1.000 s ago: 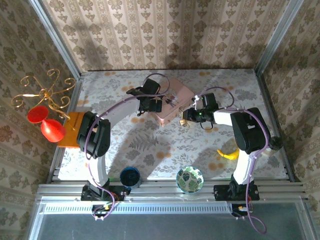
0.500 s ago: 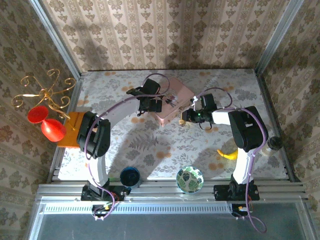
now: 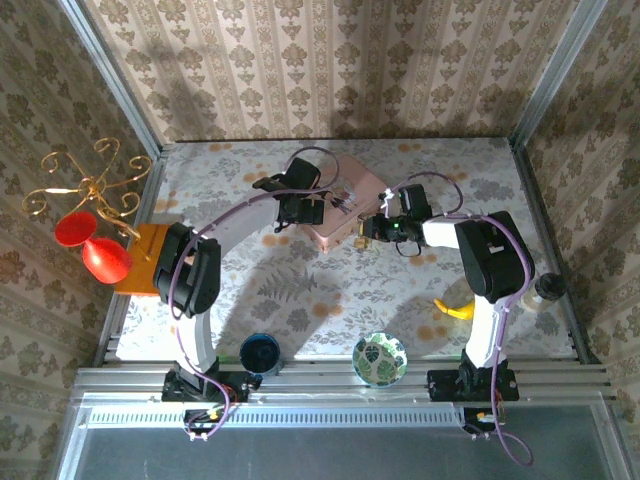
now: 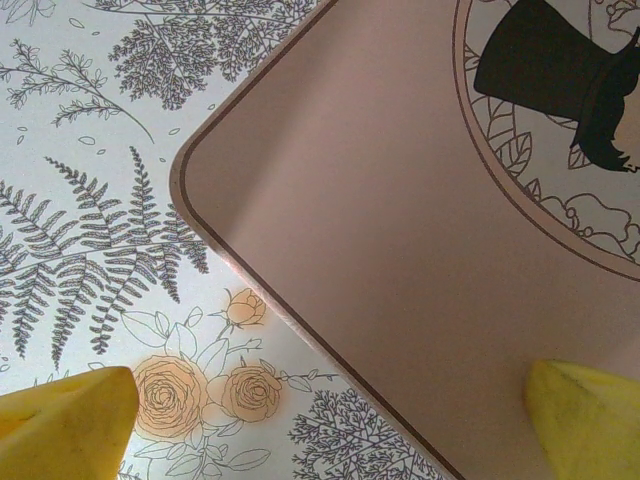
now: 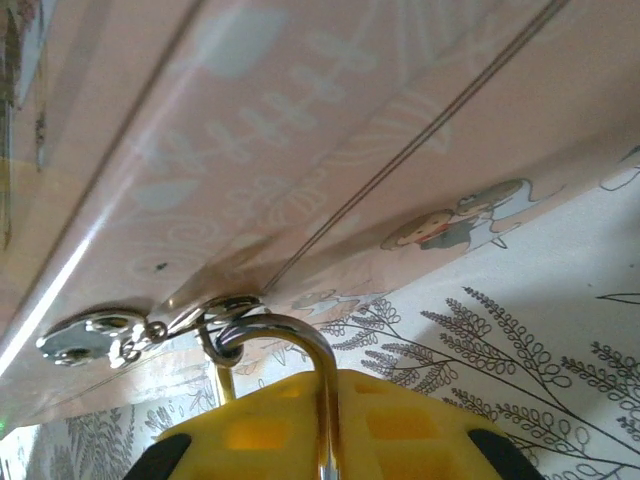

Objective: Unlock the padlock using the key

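Right wrist view: the right fingers (image 5: 250, 430) are closed together. The thin silver shackle of the padlock (image 5: 318, 365) rises from between them and hooks through the clasp (image 5: 215, 312) on the side of the pink box (image 5: 350, 120). The lock's body is hidden, so it is probably pinched there. In the left wrist view the left fingers (image 4: 70, 420) stand wide apart and grip nothing, one over the floral bench (image 4: 90, 150), the other over the box's lid near its rounded corner.
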Controlling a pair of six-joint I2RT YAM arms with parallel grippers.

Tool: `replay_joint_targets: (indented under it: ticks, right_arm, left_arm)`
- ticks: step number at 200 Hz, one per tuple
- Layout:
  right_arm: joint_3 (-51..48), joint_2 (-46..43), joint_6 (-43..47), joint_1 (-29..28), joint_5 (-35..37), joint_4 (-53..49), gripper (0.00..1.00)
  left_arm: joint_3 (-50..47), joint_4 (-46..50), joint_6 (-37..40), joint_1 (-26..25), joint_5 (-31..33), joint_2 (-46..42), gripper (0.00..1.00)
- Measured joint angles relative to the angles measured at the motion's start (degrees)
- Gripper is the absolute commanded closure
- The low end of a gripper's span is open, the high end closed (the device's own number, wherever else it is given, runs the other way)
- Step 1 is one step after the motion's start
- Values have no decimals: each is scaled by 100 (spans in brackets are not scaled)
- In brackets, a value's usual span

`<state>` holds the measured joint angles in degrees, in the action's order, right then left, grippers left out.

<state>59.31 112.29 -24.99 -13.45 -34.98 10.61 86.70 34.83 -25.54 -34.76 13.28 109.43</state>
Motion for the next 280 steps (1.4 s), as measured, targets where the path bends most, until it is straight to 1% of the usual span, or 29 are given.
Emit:
replay_joint_targets:
  ticks: [20, 90, 166, 280]
  right_arm:
    - [-28, -2, -131, 0, -2, 59, 100]
    - [-319, -162, -905, -7, 70, 437, 100]
    - [-385, -291, -1578, -39, 243, 431, 100]
    - [-608, -616, -2135, -87, 654, 553, 100]
  left_arm:
    - [0, 0, 0, 0, 0, 0, 0]
    - [-4, 2, 0, 0, 9, -4, 0]
    - [-52, -50, 2, 0, 7, -22, 0]
    - [-192, -225, 2, -2, -22, -87, 0]
